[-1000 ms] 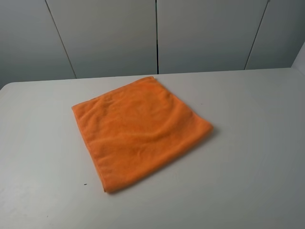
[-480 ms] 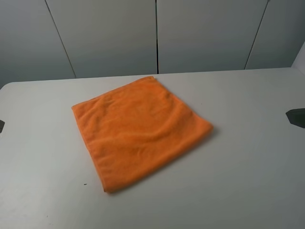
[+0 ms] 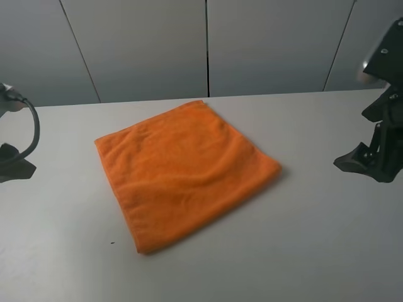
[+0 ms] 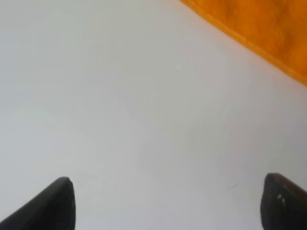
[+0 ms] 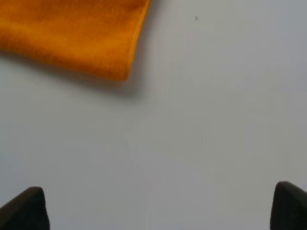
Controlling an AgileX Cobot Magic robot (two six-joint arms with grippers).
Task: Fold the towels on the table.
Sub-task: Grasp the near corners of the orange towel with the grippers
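The orange towel (image 3: 186, 170) lies flat on the white table (image 3: 315, 245), turned so one corner points to the right. My left gripper (image 3: 14, 168) is at the table's left edge, well apart from the towel. It is open and empty in the left wrist view (image 4: 168, 206), where a towel edge (image 4: 259, 24) shows ahead. My right gripper (image 3: 368, 162) is over the table's right side, apart from the towel. It is open and empty in the right wrist view (image 5: 158, 208), with the towel's corner (image 5: 72, 33) ahead.
A grey panelled wall (image 3: 208, 44) stands behind the table's far edge. A small dark speck (image 3: 113, 243) sits on the table near the towel's front corner.
Both arms have come into the high view from the left and right sides, moving inward toward the towel. The towel has not moved.
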